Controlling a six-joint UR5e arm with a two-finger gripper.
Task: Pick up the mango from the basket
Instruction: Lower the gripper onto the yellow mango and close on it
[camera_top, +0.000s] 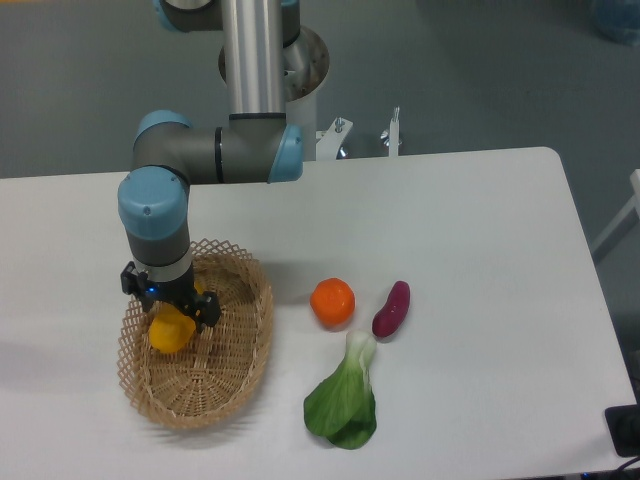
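Note:
The mango (170, 331), smooth and yellow-orange, lies inside the tan wicker basket (235, 365) at the left front of the table. My gripper (176, 312) points straight down into the basket, directly over the mango, with its black body covering the fruit's top. The jaws are open, not closed on the fruit. The mango appears to rest low in the basket.
A round orange fruit (333, 301), a purple oblong vegetable (391, 309) and a green leafy bok choy (345, 399) lie on the white table (480, 230) to the right of the basket. The arm's base stands at the table's far edge.

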